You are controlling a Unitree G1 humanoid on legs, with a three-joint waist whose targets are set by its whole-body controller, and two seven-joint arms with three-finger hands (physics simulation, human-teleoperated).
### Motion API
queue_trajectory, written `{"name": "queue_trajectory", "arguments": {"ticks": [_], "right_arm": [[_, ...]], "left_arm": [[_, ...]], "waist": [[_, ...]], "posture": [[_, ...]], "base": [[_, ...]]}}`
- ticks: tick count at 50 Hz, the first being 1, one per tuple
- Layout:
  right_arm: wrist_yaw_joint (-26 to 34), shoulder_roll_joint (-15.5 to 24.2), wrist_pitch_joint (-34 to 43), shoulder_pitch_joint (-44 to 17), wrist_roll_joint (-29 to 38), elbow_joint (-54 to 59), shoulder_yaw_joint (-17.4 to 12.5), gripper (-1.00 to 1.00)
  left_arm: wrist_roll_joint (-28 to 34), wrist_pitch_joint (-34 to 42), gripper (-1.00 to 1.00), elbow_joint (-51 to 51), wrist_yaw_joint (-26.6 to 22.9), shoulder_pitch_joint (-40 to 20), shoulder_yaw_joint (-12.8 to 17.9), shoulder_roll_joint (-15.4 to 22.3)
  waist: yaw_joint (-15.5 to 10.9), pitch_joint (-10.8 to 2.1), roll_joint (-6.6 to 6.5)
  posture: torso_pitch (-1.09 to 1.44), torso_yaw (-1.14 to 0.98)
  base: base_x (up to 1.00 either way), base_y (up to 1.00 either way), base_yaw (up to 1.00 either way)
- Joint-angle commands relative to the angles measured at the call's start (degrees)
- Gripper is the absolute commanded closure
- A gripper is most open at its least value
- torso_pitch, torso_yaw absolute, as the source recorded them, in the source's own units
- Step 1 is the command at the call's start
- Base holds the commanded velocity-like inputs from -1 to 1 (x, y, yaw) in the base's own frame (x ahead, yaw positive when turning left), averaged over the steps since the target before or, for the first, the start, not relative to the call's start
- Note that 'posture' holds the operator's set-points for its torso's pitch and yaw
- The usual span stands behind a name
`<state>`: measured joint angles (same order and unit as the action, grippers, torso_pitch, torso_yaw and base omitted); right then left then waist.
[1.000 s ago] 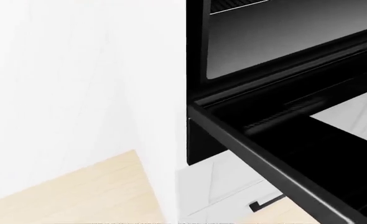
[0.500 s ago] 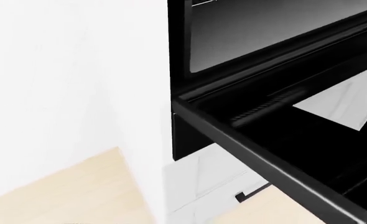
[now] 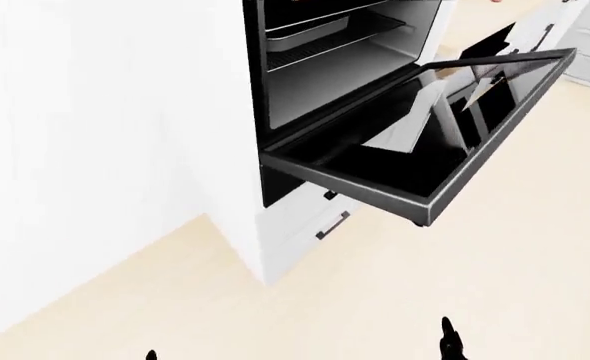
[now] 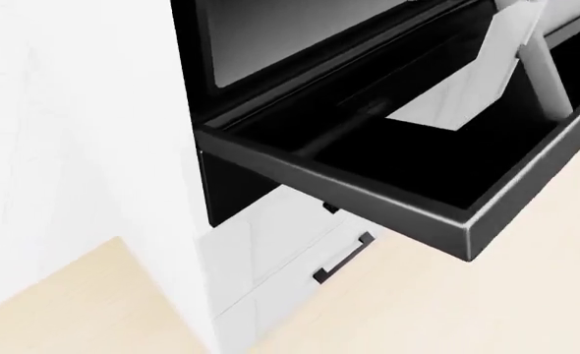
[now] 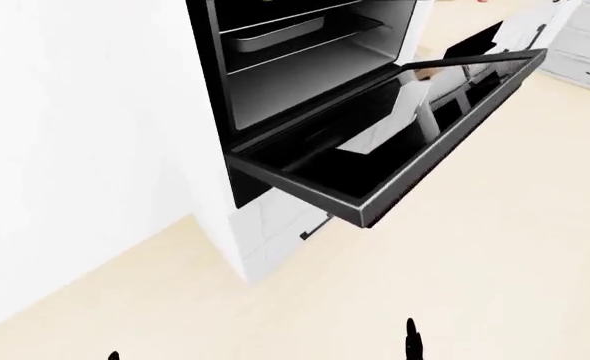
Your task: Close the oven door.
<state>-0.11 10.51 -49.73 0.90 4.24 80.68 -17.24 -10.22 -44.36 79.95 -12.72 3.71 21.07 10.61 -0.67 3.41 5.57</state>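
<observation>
Camera shifted since the earlier head view: oven door (image 4: 408, 166) now shows its whole outer corner. Door: black, glossy, lowered flat, hinged to oven (image 3: 325, 67) in white cabinet (image 3: 105, 127); tray (image 3: 305, 34) inside. Drawer handle (image 4: 344, 258) beneath. No legible writing. Left hand (image 3: 151, 355) and right hand (image 3: 448, 341): fingertips only, grasp cannot be told.

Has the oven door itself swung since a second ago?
No. The whole head view shifted, so the camera moved; the oven door hangs open over the white drawer as before.
</observation>
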Motion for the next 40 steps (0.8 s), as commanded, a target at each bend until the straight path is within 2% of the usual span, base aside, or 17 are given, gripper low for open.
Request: {"name": "queue_trajectory", "arguments": {"ticks": [1,2,6,10,11,25,34,35,37,40], "right_arm": [[1.4,0.5,-1.2,-0.4,-1.1,-1.0,-0.7,-1.00],[1.5,0.5,-1.1,-0.4,-1.2,-1.0,-0.7,-1.00],[3.5,0.3,-1.2,-0.5,-2.6,-1.0,-1.1,-1.00],[4.6,0.3,-1.1,-0.5,-3.6,-1.0,-1.4,-1.00],[4.8,0.3,-1.3,-0.5,-3.7,-1.0,-1.4,-1.00],[4.7,0.1,0.2,-0.6,-5.6,-1.0,-1.7,-1.00],[6.5,0.0,-1.6,-0.5,-6.1,-1.0,-1.7,-1.00],[6.5,0.1,-1.6,-0.5,-5.8,-1.0,-1.5,-1.00],[6.4,0.1,-1.6,-0.5,-5.6,-1.0,-1.5,-1.00],[6.2,0.2,-1.5,-0.5,-5.3,-1.0,-1.4,-1.00]], "left_arm": [[-0.1,-0.5,-1.00,0.0,-0.2,0.1,0.4,0.4],[0.0,-0.4,-1.00,0.0,-0.2,0.0,0.5,0.5],[0.2,-0.9,-1.00,-0.1,0.1,0.3,0.5,0.1],[0.1,-1.2,-1.00,-0.1,0.3,0.4,0.1,-0.1],[0.1,-1.3,-1.00,-0.1,0.4,0.4,0.0,-0.2],[-0.3,-1.3,-1.00,0.0,0.9,0.6,-0.5,-0.1],[-0.9,-1.1,-1.00,0.0,0.2,0.5,-0.3,0.0],[-0.9,-1.0,-1.00,0.0,0.2,0.4,-0.3,0.0],[-0.9,-0.7,-1.00,0.0,-0.1,0.2,-0.1,0.2],[-0.7,-0.7,-1.00,0.0,0.1,0.3,-0.1,0.1]], "waist": [[0.2,0.11,0.37],[0.2,0.04,-1.25],[0.3,-1.06,-2.94],[1.2,-1.82,-5.85],[1.1,-1.24,-5.33],[1.2,-1.88,-5.01],[1.2,-2.20,-5.16],[1.2,-3.38,-5.52],[1.1,-1.60,-5.27],[1.2,-1.52,-4.32]], "posture": [[0.00,0.00],[0.00,0.00],[0.00,0.00],[0.00,0.00],[0.00,0.00],[0.00,0.00],[0.00,0.00],[0.00,0.00],[0.00,0.00],[0.00,0.00]], "base": [[0.00,0.00,0.00],[0.00,0.00,0.00],[0.00,0.00,0.00],[0.00,0.00,0.00],[0.00,0.00,0.00],[0.00,0.00,0.00],[0.00,0.00,0.00],[0.07,0.00,0.00],[0.09,-0.01,0.00],[0.12,-0.04,0.00]]}}
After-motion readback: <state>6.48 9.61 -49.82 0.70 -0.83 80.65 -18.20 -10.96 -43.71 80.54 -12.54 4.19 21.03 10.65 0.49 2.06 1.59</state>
